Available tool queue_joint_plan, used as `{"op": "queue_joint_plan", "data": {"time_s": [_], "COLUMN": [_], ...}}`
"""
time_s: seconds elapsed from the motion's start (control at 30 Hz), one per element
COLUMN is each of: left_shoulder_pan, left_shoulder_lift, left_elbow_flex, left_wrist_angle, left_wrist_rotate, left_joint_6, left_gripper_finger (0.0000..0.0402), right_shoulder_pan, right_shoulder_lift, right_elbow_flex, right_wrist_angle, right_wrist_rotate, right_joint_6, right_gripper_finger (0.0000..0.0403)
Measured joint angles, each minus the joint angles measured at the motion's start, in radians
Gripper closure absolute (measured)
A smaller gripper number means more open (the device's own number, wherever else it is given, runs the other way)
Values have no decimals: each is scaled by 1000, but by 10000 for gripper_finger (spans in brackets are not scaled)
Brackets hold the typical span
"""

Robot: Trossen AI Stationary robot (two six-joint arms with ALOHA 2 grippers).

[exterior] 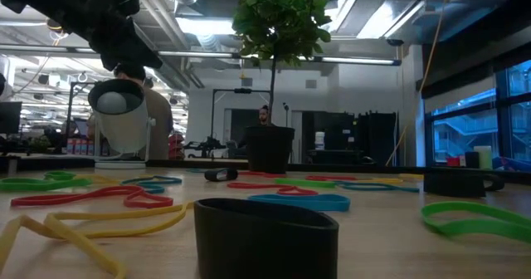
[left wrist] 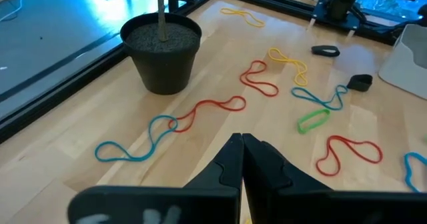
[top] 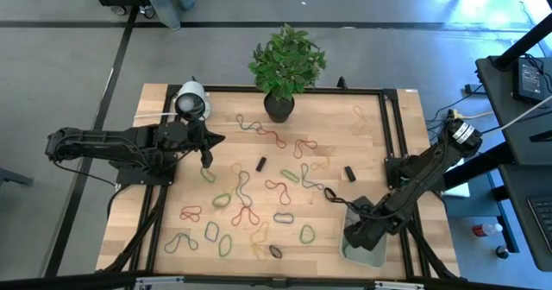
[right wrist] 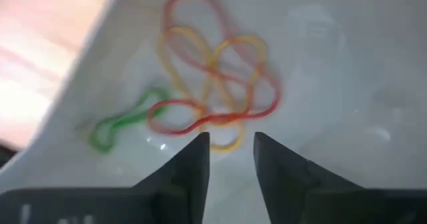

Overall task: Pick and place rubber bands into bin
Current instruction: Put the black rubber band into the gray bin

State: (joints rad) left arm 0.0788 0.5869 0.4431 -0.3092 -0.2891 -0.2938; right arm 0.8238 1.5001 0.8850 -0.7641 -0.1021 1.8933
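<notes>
Many rubber bands (top: 246, 205) lie scattered over the table (top: 164, 230) centre in the high view; left hand (top: 207, 159) hangs near the left edge, right hand (top: 360, 238) sits over the bin (top: 373, 257) at the near right corner, close to the table edge. Low view: bands (exterior: 99, 198) spread flat, plant pot (exterior: 269, 149) behind. Left wrist view: fingers (left wrist: 230, 164) pressed together above bare wood, pot (left wrist: 162, 52) near the rail. Right wrist view: fingers (right wrist: 190, 164) spread apart, holding nothing, red, yellow and green bands (right wrist: 213, 84) lying in the bin (right wrist: 333, 64).
</notes>
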Motion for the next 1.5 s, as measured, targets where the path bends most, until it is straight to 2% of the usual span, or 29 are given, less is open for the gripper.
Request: {"op": "queue_joint_plan", "data": {"time_s": [0.17, 0.3, 0.37, 0.5, 0.6, 0.73, 0.9, 1.1, 1.33, 1.5], "left_shoulder_pan": [0, 0, 0, -6, -20, -40, -45, -55, -66, -64], "left_shoulder_lift": [6, 31, 52, 122, 210, 354, 567, 800, 1015, 1144], "left_elbow_flex": [0, 0, 0, 8, 47, 131, 258, 422, 571, 643], "left_wrist_angle": [30, 103, 145, 236, 245, 247, 233, 86, -54, -177], "left_wrist_rotate": [79, 82, 82, 108, 119, 103, 91, 97, 95, 86], "left_joint_6": [17, 17, 17, 21, 35, 37, 22, -100, -192, -228], "left_gripper_finger": [380, 331, 302, 246, 209, 180, 174, 174, 180, 194], "right_shoulder_pan": [4, 20, 26, 26, 24, 1, -67, -222, -369, -398], "right_shoulder_lift": [-28, -68, -103, -194, -270, -390, -565, -755, -892, -931], "right_elbow_flex": [107, 186, 199, 175, 139, 65, -58, -158, -198, -200], "right_wrist_angle": [-129, -280, -304, -304, -304, -302, -229, -103, 65, 79], "right_wrist_rotate": [34, 145, 166, 248, 329, 447, 555, 565, 556, 537], "right_joint_6": [-63, -128, -177, -254, -344, -440, -603, -917, -1320, -1415], "right_gripper_finger": [255, 248, 250, 265, 283, 310, 348, 396, 391, 399]}}
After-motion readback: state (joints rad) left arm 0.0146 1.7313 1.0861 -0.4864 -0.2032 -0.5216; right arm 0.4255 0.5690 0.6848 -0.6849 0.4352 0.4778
